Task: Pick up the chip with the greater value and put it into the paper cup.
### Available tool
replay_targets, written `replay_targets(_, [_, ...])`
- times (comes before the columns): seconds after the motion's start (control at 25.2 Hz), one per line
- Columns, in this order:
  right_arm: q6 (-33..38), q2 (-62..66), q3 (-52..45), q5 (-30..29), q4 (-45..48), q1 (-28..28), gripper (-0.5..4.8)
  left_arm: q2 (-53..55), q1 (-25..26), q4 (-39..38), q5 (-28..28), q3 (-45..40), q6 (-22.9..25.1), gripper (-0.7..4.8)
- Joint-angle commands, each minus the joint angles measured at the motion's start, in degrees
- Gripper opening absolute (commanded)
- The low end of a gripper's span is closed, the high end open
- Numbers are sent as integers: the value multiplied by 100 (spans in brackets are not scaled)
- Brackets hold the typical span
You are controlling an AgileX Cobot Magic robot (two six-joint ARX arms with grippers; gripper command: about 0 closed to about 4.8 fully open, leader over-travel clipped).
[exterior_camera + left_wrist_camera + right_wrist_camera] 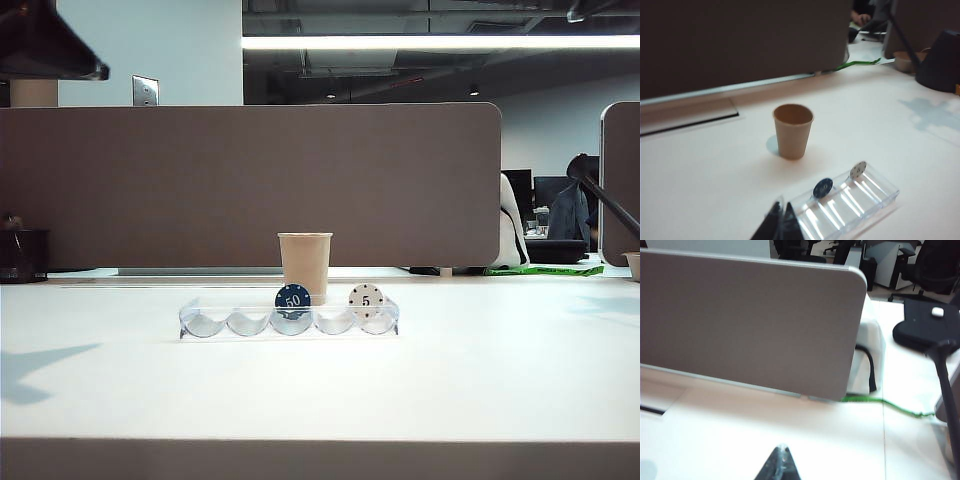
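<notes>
The tan paper cup (305, 262) stands upright on the white table just behind a clear tray (215, 325). A blue "50" chip (293, 298) and a white "5" chip (366, 298) stand on edge in the tray's slots. The black chip is out of view in every frame. The left wrist view looks down on the paper cup (792, 132), the blue chip (823, 187) and the white chip (858, 170). My left gripper (780, 207) hangs shut and empty high above the table, to the left of the tray. My right gripper (782, 450) is shut over bare table, facing the partition.
A brown partition (250, 185) runs along the table's far edge. A dark slanted bar (605, 200) stands at the far right, and a black container (22, 255) at the far left. A green cable (900, 410) lies past the partition's end.
</notes>
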Motion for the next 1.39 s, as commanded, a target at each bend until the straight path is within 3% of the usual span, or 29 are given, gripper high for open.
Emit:
replay_targets(0.04, [-28, -717, -920, -37, 398, -133, -6, -341, 208, -376, -120, 4, -116, -5])
replay_targets(0.32, [223, -2216, -3134, -103, 1609, -225, -6, -1034, 280, -684, -260, 4, -166, -5])
replay_targets(0.56, [229, -3462, -4559, 457, 1775, -116, -6, -1690, 278, -1287, -728, 4, -245, -5])
replay_targets(0.75, [479, -4948, -5801, 466, 2031, -118, -6, -2470, 273, -1976, -796, 4, -245, -5])
replay_targets(1.03, [962, -6196, -6745, 433, 2000, -92, -6, -3134, 273, -2481, -1047, 4, -304, -5])
replay_targets(1.39, [962, -7318, -7451, 426, 1873, -87, -6, -3480, 271, -2758, -1078, -37, -385, -5])
